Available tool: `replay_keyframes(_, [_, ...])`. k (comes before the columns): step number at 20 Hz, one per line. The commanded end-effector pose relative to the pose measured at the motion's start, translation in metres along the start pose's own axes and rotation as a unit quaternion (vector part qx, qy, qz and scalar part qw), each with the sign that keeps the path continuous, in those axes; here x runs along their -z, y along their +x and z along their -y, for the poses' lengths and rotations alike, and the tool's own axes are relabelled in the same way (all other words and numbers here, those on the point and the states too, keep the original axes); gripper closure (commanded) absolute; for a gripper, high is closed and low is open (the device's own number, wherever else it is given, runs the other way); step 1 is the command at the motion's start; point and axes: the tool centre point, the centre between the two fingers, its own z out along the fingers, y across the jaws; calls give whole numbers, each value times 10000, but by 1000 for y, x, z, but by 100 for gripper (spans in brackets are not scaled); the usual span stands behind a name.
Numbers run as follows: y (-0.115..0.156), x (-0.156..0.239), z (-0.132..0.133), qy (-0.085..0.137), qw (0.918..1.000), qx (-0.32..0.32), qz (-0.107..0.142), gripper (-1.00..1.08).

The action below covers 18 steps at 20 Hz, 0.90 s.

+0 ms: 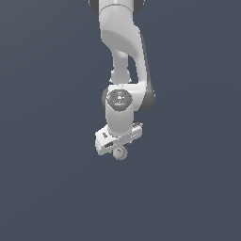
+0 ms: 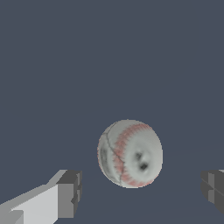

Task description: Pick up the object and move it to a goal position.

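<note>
The object is a small off-white ball (image 2: 130, 153) with thin red seam lines. In the wrist view it shows between my two dark finger pads (image 2: 70, 192), with a clear gap on each side. My gripper (image 2: 142, 192) is open and touches nothing. In the exterior view the ball (image 1: 121, 154) shows just under the white hand, and my gripper (image 1: 119, 149) is straight above it. The fingertips themselves are hard to make out in that view.
The white arm (image 1: 123, 56) comes down from the top of the exterior view, with its round grey-capped joint (image 1: 118, 100) above the hand. The surface is plain dark blue-grey (image 1: 47, 188) all around.
</note>
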Motion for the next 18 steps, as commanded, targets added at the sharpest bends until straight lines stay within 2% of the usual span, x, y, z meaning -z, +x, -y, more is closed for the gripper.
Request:
replay_keyframes(1, [1, -2, 0, -2, 10000, 68, -3, -92])
replay_keyframes(7, [1, -7, 0, -1, 10000, 48, -1, -92])
replay_keyframes(18, [1, -51, 0, -2, 10000, 72, -3, -92])
